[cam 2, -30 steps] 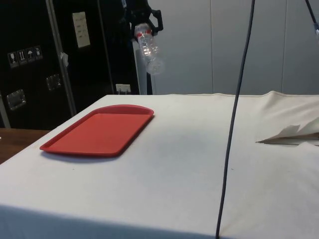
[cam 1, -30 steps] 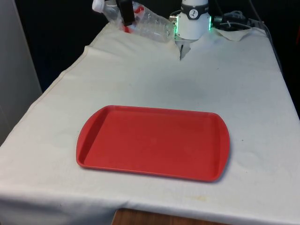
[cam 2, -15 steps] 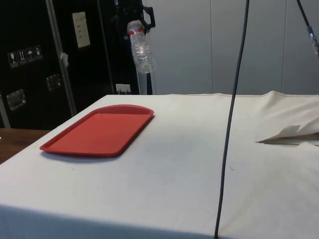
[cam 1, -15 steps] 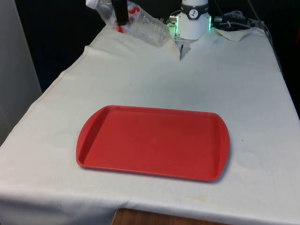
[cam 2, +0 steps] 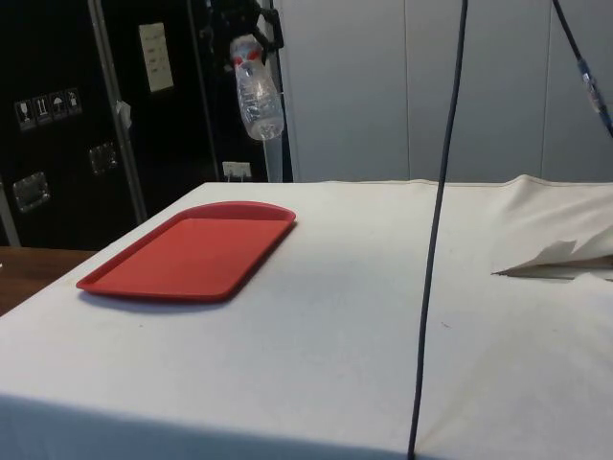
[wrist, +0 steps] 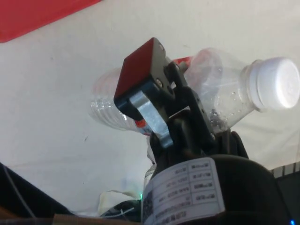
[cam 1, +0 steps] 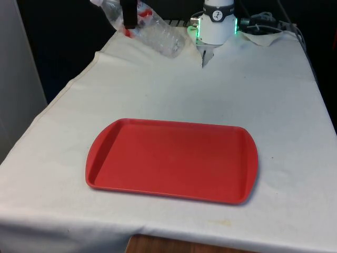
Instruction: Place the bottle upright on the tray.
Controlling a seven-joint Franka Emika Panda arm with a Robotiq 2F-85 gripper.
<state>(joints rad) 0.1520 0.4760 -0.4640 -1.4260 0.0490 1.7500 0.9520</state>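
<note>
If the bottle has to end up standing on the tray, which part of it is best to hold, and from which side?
Hold the upper body just below the neck, from the side, as the gripper does now on the bottle. The clear body is round and slim enough for two fingers, and that grip leaves the flat base free to meet the red tray. Its white cap is too small to steady it.

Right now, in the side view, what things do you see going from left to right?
Flat red plastic tray on the table, then the clear plastic bottle with a white cap held up in the black two-finger gripper, then the crumpled fold of white cloth.
</note>
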